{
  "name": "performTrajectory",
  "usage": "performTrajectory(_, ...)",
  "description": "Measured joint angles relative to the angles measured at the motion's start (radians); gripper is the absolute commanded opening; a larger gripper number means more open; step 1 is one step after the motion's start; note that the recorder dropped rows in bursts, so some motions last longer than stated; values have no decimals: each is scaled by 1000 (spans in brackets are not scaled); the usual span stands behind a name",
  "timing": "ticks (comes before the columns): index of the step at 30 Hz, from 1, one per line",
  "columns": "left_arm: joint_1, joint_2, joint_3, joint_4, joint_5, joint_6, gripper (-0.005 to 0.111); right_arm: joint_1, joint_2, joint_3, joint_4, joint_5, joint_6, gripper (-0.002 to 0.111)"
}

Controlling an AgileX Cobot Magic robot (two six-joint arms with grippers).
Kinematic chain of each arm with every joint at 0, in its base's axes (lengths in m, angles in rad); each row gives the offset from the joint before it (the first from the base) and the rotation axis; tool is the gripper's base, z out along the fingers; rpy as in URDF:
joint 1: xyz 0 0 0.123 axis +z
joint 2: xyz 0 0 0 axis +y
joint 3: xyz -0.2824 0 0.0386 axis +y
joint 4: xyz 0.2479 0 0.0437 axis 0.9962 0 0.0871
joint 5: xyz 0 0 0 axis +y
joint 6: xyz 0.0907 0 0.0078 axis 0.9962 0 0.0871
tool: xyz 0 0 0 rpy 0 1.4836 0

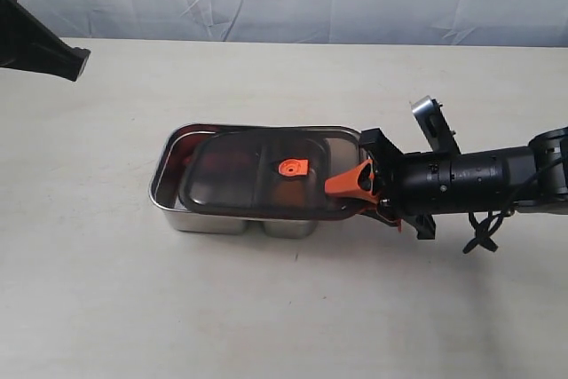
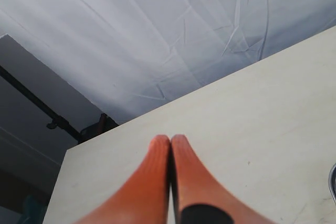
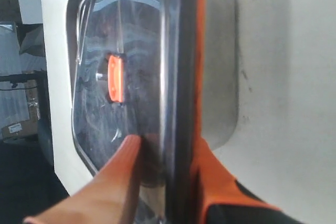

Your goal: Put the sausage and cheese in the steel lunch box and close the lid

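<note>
Lid (image 1: 240, 179) over steel lunch box (image 1: 167, 194), wrist view, right tool (image 3: 165, 148) pinching rim

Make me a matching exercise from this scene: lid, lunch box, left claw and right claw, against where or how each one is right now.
1 lid
2 steel lunch box
3 left claw
4 right claw

A shut on nothing, above the table
B sits on the table, one end uncovered
C grips the lid's edge
D dark, lying partly over the box

Pairs: 1-D, 2-B, 3-A, 4-C
</note>
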Motion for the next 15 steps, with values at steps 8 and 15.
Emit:
performTrajectory(8, 0, 0, 0, 0, 0, 0, 0, 0, 2, -37, 0, 17, -43, -1)
performTrajectory(15, 0, 0, 0, 0, 0, 0, 0, 2, 3, -79, -5, 25, -20, -1)
